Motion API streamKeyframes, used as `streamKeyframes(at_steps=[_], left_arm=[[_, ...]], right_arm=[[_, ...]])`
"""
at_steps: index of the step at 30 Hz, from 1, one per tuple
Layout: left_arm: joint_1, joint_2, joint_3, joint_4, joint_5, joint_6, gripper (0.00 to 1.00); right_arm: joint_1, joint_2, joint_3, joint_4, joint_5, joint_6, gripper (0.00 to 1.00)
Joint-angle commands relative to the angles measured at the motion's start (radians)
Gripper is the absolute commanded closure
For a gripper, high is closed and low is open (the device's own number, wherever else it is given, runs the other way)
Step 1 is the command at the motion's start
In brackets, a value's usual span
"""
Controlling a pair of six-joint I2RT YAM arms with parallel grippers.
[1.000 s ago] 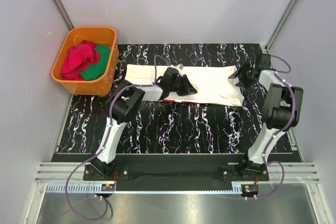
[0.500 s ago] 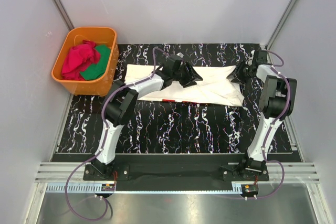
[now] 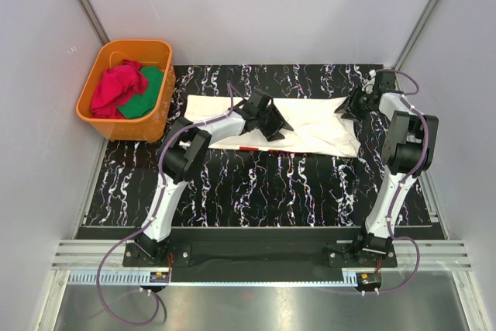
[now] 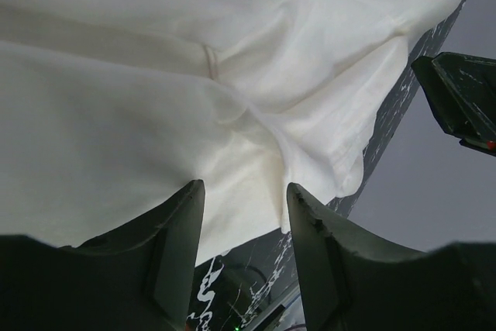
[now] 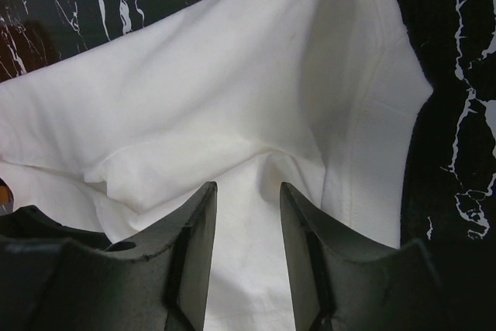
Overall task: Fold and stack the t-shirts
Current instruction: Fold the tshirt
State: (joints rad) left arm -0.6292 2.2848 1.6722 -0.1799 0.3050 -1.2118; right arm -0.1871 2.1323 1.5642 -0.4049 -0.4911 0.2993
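A large cream-white t-shirt (image 3: 310,125) lies folded into a long band across the far half of the black marbled table (image 3: 256,184). A thin red sliver (image 3: 249,147) shows at its near edge. My left gripper (image 3: 276,122) hovers over the band's middle. In the left wrist view the left gripper (image 4: 244,191) is open, with cloth below it and nothing between its fingers. My right gripper (image 3: 350,108) sits at the shirt's right end. In the right wrist view the right gripper (image 5: 248,187) is open above a wrinkled sleeve area (image 5: 364,114).
An orange plastic tub (image 3: 159,114) stands at the far left of the table. It holds a crumpled red garment (image 3: 116,87) and a green one (image 3: 143,98). Grey walls close in on both sides. The right arm's upper link (image 3: 407,149) stands next to the table's right edge.
The left gripper has opened and let go of the white shirt. The right gripper has shifted slightly toward the far right corner and its jaws have narrowed. The shirt lies as before.
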Motion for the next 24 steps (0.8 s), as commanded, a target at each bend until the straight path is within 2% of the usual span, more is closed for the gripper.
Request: streamKeyframes(at_steps=[1, 12, 24], left_arm=[[0.0, 0.015, 0.063, 0.002, -0.023, -0.031, 0.49], [0.002, 0.015, 0.058, 0.037, -0.04, -0.051, 0.48], [0.003, 0.024, 0.061, 0.082, -0.043, -0.068, 0.49]], right_arm=[[0.002, 0.024, 0.049, -0.011, -0.024, -0.037, 0.54], [0.002, 0.052, 0.065, -0.032, -0.049, -0.071, 0.52], [0.003, 0.058, 0.062, -0.02, -0.069, -0.062, 0.54]])
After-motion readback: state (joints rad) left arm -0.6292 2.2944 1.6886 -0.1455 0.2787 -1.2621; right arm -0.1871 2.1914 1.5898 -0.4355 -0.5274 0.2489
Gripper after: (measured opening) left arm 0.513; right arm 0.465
